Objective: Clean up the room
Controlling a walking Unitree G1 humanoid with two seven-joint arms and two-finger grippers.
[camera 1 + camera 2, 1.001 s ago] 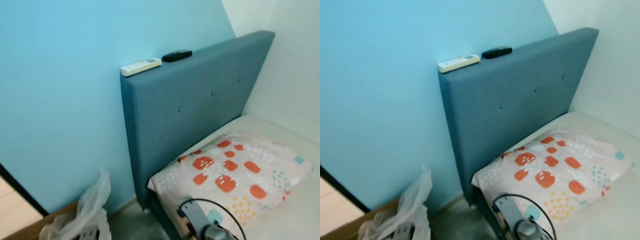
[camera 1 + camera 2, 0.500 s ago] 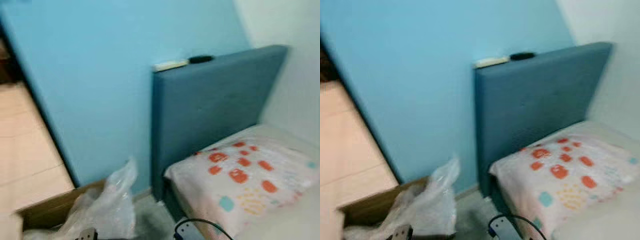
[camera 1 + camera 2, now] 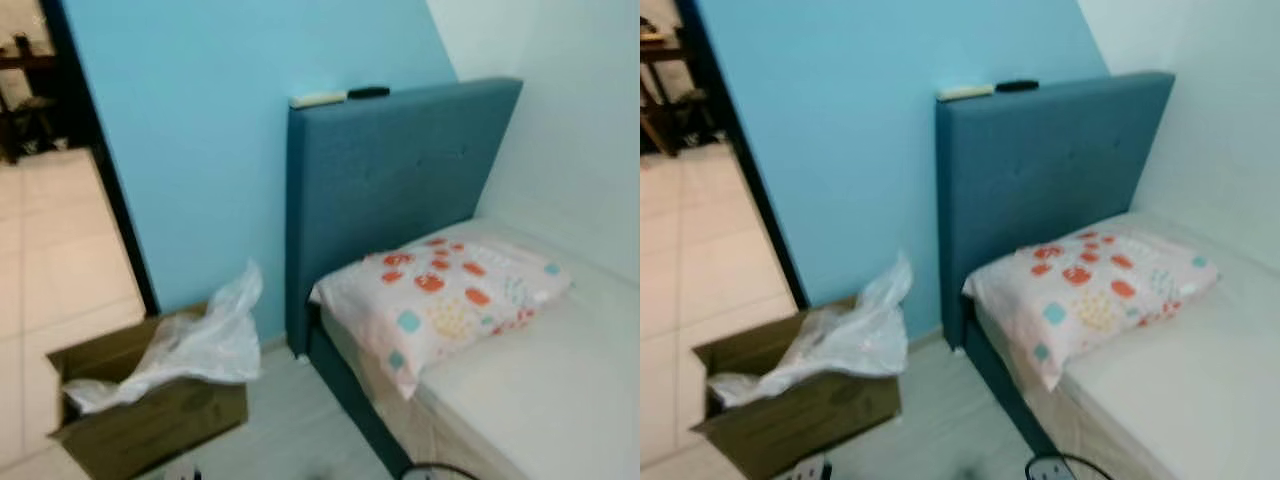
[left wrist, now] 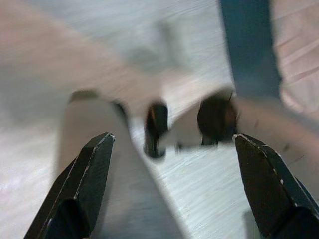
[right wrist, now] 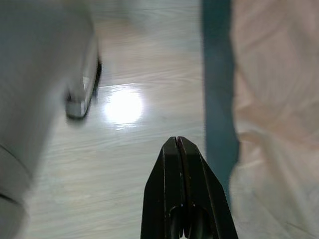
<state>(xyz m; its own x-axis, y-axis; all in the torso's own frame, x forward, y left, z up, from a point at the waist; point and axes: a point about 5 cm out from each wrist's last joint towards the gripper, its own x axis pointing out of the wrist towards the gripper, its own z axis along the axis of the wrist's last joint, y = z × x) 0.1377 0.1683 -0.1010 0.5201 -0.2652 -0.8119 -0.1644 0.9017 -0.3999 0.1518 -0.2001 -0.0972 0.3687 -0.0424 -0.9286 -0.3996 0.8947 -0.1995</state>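
Lying well beyond both hands, box (image 3: pixel 150 420) holds bag (image 3: pixel 200 345).

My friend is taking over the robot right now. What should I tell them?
Left pincer: open, empty, hanging over the floor.
Right pincer: shut, empty, over the floor beside the bed frame.
Things: cardboard box with a plastic bag on the floor by the blue wall; white remote and black remote on top of the headboard; patterned pillow on the bed.
Done: nothing picked up.
Left: pick what to tidy.
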